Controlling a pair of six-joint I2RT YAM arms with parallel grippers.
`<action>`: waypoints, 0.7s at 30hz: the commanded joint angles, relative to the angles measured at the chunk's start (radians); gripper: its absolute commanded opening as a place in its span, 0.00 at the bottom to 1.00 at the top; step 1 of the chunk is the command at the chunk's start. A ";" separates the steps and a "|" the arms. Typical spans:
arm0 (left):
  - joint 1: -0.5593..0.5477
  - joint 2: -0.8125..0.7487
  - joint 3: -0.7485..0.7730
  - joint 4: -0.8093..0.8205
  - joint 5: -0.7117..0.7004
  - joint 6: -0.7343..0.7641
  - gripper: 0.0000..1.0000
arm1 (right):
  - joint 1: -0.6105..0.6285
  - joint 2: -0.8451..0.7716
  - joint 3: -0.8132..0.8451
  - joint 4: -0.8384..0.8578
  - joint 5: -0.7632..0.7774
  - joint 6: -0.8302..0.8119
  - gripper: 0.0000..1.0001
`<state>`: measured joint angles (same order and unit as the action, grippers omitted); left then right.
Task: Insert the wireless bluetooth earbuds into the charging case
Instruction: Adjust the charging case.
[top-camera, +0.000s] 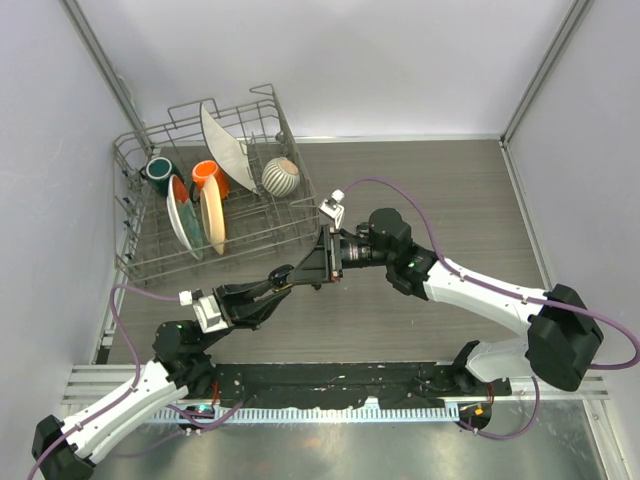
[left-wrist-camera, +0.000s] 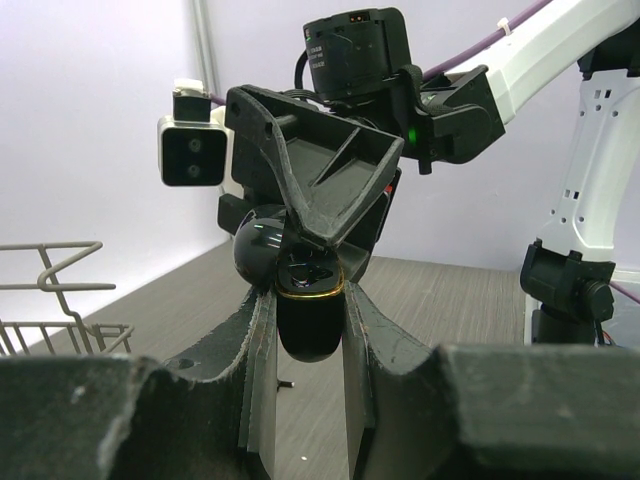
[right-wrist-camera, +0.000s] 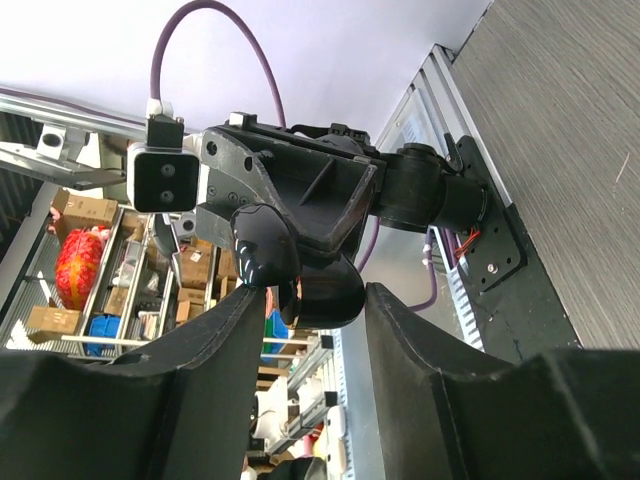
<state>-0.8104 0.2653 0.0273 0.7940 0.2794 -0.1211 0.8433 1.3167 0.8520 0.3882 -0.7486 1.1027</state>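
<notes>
Two containers to log. First, the charging case (left-wrist-camera: 310, 335): black, pebble-shaped, held up off the table, its lid (left-wrist-camera: 262, 250) standing open to one side, a gold rim around the mouth. We see something glossy black inside the mouth, but we cannot tell whether it is the wireless bluetooth earbuds. Second, the wire dish rack (top-camera: 125, 215) at the table's far left, holding a white plate (top-camera: 225, 145), a greenish plate (top-camera: 183, 218) and a yellow plate (top-camera: 212, 220) on edge, a teal mug (top-camera: 158, 172), an orange cup (top-camera: 208, 175) and a striped bowl (top-camera: 281, 177).

Left gripper (left-wrist-camera: 306, 300) is clamped on the case's lower body, pads touching both sides. Right gripper (right-wrist-camera: 315, 298) meets it head-on, fingers flanking the case; we cannot tell whether they press on it. Left arm (top-camera: 120, 410) reaches up and right from its base, right arm (top-camera: 480, 290) stretches leftward, and the two meet mid-table just in front of the rack.

Table (top-camera: 450, 200) is dark wood grain with pale walls around it and a black strip (top-camera: 330, 380) along the near edge.
</notes>
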 joint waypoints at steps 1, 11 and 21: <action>-0.003 0.006 0.008 0.048 -0.016 0.021 0.00 | 0.008 0.007 0.012 0.028 -0.028 0.002 0.49; -0.004 0.017 0.003 0.063 -0.020 0.012 0.11 | 0.011 0.010 0.004 0.072 -0.034 0.022 0.04; -0.003 0.005 -0.009 0.062 -0.051 -0.006 0.27 | 0.011 0.018 -0.021 0.169 -0.020 0.082 0.01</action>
<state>-0.8104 0.2726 0.0277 0.8162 0.2680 -0.1211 0.8444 1.3300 0.8341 0.4484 -0.7570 1.1557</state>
